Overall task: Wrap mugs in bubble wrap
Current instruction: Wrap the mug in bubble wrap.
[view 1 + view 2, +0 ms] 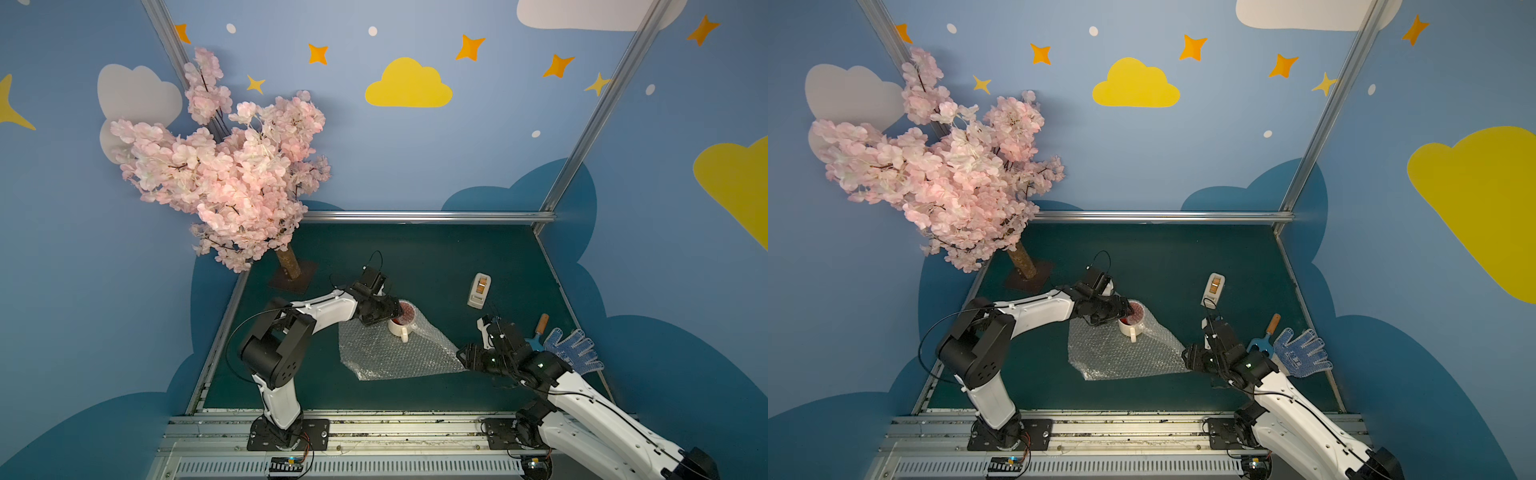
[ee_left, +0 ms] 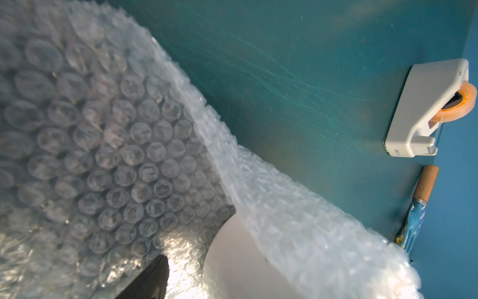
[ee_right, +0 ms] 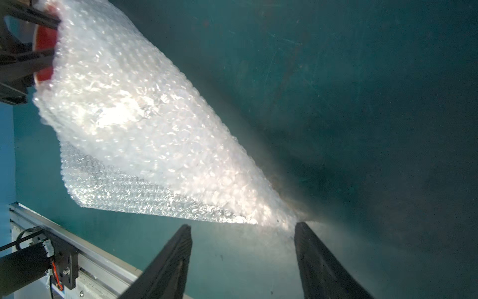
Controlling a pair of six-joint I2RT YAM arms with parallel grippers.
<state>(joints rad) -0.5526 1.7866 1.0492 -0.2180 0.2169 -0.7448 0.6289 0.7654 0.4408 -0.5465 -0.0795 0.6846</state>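
Pincer R (image 3: 243, 225) apart at crinkly bubble wrap (image 3: 144, 124) corner; pincer L (image 1: 394, 311) at mug (image 1: 397, 328), grip unclear

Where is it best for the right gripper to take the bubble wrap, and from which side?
I would pinch the pointed corner of the bubble wrap nearest the right gripper, coming low from the robot's right. That corner lies thin and free on the table, ahead of the open jaws; the mug pins the far end.
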